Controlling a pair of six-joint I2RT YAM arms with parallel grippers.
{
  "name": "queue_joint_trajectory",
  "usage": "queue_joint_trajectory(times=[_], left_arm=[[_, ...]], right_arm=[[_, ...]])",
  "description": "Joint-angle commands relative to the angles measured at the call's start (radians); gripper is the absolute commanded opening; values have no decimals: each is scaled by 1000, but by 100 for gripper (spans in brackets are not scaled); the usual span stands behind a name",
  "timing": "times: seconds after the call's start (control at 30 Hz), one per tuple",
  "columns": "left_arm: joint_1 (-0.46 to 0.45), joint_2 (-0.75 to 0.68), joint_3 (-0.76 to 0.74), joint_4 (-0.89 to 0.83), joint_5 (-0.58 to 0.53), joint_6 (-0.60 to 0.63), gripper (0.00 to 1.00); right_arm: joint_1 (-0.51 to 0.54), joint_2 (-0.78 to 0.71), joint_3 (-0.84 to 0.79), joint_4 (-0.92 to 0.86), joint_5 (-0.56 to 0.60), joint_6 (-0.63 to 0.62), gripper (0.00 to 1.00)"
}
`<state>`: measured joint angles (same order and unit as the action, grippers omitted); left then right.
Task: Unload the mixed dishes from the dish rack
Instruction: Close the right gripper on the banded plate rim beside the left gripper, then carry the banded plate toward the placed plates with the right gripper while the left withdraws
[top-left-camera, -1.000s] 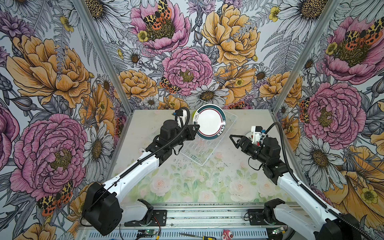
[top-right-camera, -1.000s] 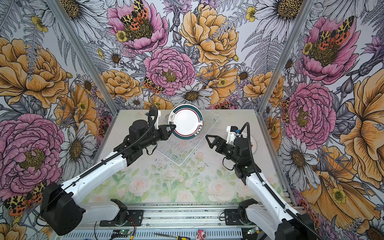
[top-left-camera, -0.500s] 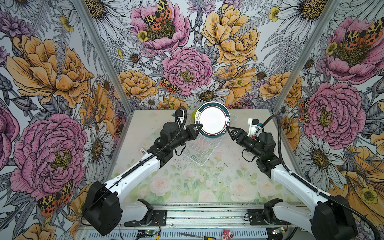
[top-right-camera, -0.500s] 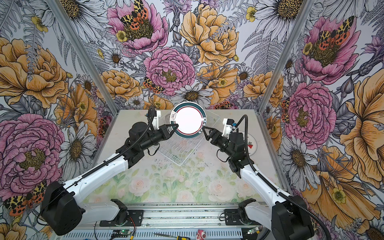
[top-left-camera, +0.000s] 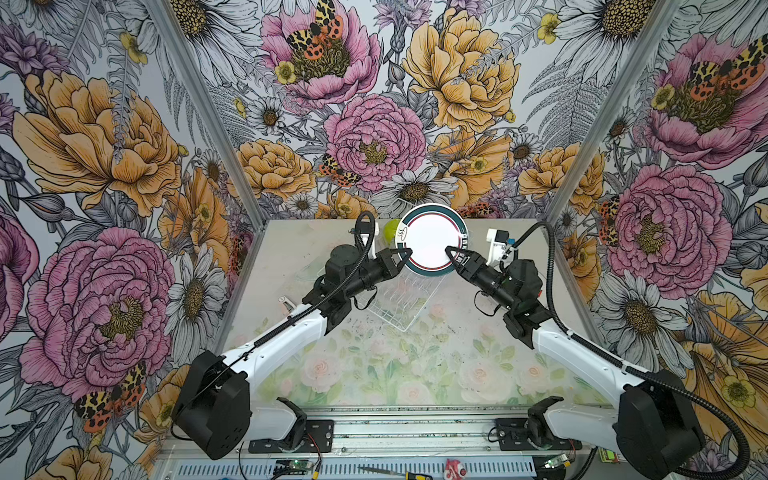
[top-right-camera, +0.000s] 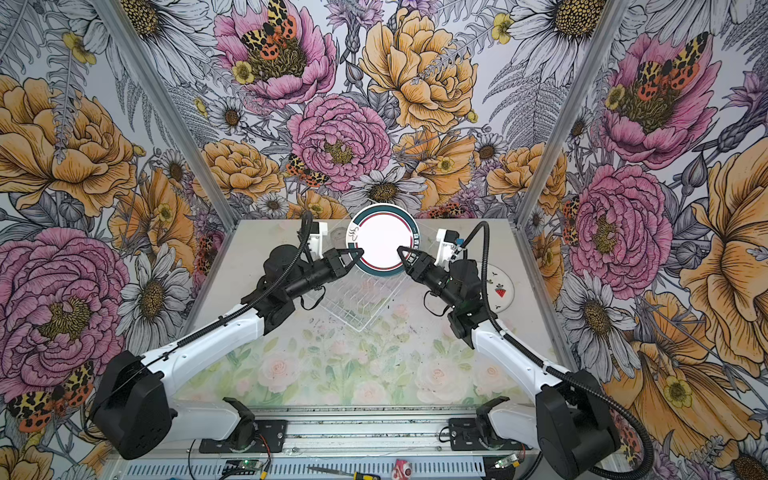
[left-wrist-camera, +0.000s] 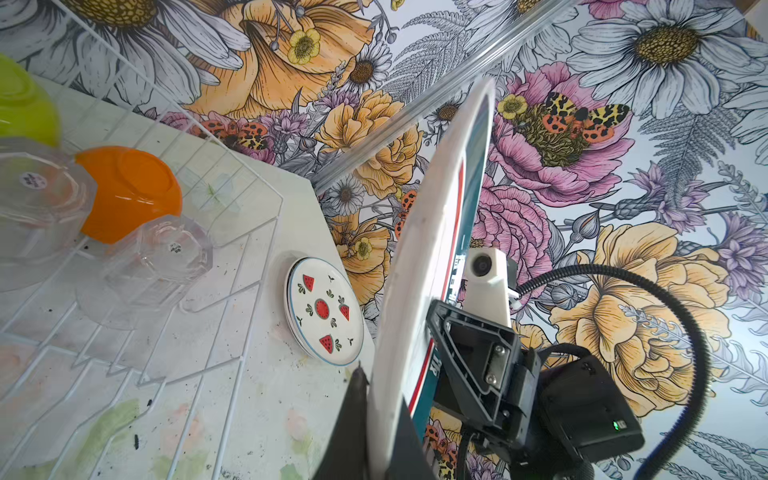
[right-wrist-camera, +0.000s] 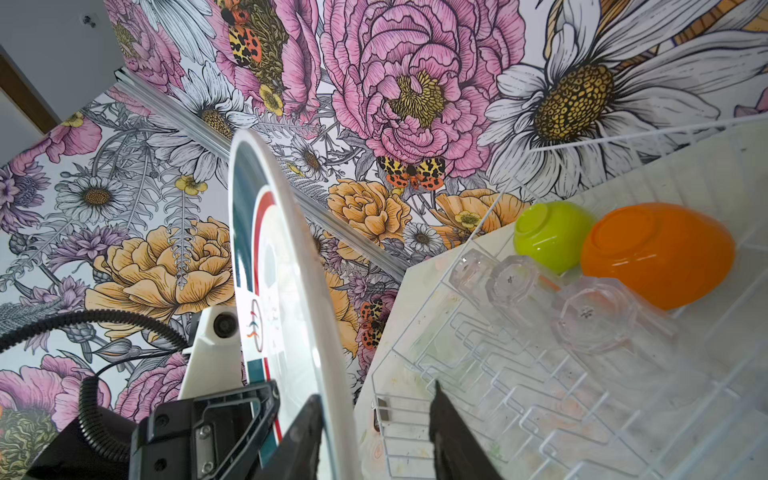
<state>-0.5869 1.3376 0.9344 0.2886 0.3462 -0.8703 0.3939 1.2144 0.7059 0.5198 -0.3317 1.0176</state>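
My left gripper (top-left-camera: 409, 251) pinches one rim of the teal-and-red-banded plate (top-left-camera: 432, 241), holding it in the air above the dish rack (top-left-camera: 401, 303) with its face towards the top cameras. My right gripper (top-left-camera: 449, 250) straddles the opposite rim with its jaws spread; in the right wrist view one finger is near the plate and the other stands clear of it. In the rack below, three clear tumblers (right-wrist-camera: 594, 316), an orange bowl (right-wrist-camera: 656, 253) and a lime-green bowl (right-wrist-camera: 552, 237) sit bottom up. A watermelon-patterned plate (top-right-camera: 500, 291) lies on the desk (top-left-camera: 374, 365) near the rack.
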Motion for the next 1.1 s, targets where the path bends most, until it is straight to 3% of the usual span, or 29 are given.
queue_joint_trajectory(times=[0.0, 0.23, 0.33, 0.4, 0.53, 0.6, 0.73, 1.07], left_arm=[[-13, -4, 3, 83, 72, -15, 0], [-16, 2, 5, 53, 58, 11, 0], [-16, 0, 10, 20, 47, 29, 0], [-18, -5, 8, 7, 41, 38, 12], [-21, -29, -12, -5, 4, 60, 58], [-21, -36, -21, -9, -13, 71, 75], [-20, -44, -22, -23, -33, 97, 98], [-21, -68, -41, -61, -63, 137, 99]], right_arm=[[8, 9, 28, 43, 27, 7, 30], [11, 4, 23, 21, 51, 32, 2], [10, -3, 15, 20, 57, 39, 0], [10, -5, 10, 23, 65, 43, 0], [9, 0, 5, 32, 84, 66, 0], [8, 4, 3, 48, 86, 76, 0], [7, 10, 9, 46, 89, 83, 0], [0, -8, -5, 29, 107, 81, 0]])
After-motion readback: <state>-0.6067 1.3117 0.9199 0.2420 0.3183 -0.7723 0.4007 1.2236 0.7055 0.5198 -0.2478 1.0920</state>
